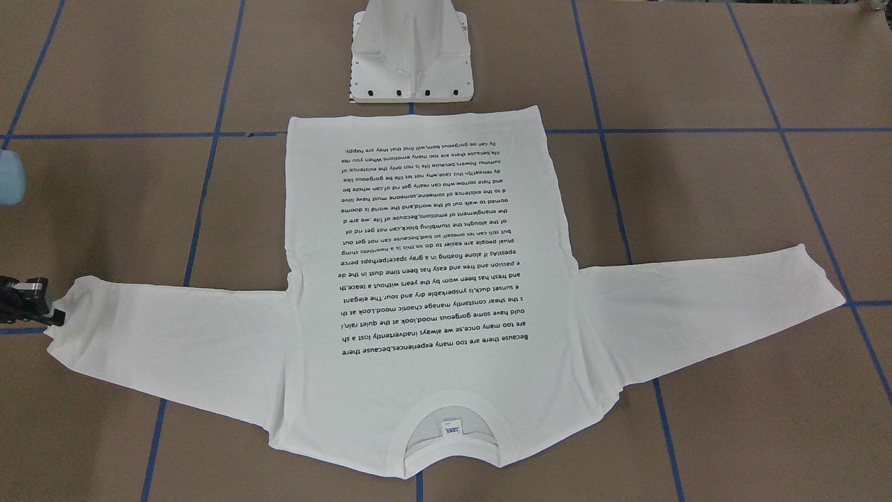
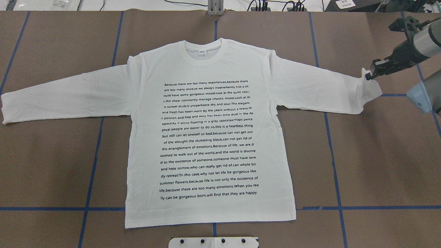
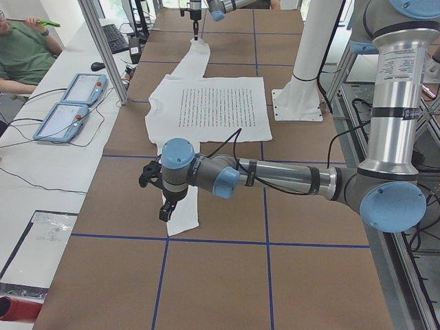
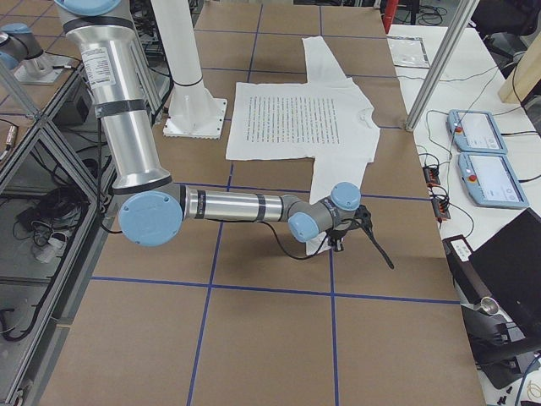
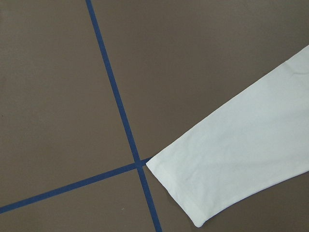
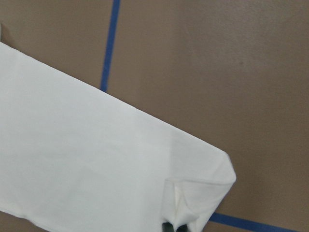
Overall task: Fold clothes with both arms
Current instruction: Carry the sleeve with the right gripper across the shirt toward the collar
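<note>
- While one white long-sleeved T-shirt lies flat across the middle of the table, printed side up, two arms reach to its two sleeves.
- Its hem lies toward the table's robot-side edge, just short of the one white pedestal base. The collar, with one small neck label, lies toward the operators' edge.
- One block of black text covers the front.
- The left sleeve runs flat toward the table's left end, and the left cuff lies at a crossing of two blue tape lines.
- The right sleeve runs toward the right end.
- On the right arm, the right gripper has its fingers pinched together on the right cuff, whose corner curls up off the table.
- The left arm stretches high near the left end, and the left gripper points down over the left cuff. Only a side view shows it, so I cannot tell whether it is wide or narrow.
- Beyond the operators' edge, two tablets lie on a bench where one person in green sits.
</note>
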`<act>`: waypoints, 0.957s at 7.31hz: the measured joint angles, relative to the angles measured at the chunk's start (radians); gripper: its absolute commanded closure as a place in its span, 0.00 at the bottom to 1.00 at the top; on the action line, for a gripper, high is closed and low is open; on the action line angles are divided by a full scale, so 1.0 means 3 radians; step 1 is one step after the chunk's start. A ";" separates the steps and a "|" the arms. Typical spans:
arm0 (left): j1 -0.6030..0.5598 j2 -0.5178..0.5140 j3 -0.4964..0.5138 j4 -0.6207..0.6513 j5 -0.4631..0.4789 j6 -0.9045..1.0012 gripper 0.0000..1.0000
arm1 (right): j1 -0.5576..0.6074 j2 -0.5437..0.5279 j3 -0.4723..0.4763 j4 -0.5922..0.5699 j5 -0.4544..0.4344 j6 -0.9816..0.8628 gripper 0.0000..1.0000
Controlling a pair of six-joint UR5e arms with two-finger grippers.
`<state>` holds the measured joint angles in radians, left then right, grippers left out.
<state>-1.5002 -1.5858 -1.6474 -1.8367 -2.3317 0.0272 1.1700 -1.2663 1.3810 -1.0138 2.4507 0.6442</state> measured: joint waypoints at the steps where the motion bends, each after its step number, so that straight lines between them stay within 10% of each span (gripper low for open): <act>1: 0.0000 0.0006 0.0004 -0.0002 0.0000 0.0004 0.00 | -0.0123 0.0145 0.0170 0.0006 0.0036 0.0493 1.00; 7: -0.0008 0.0062 0.0020 -0.0001 0.0008 0.0008 0.00 | -0.1081 0.1470 0.0539 -0.0014 -0.0849 0.2088 1.00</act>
<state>-1.5028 -1.5672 -1.6414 -1.8369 -2.3293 0.0296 0.8457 -0.8252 1.5427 -1.0179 2.1960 1.2704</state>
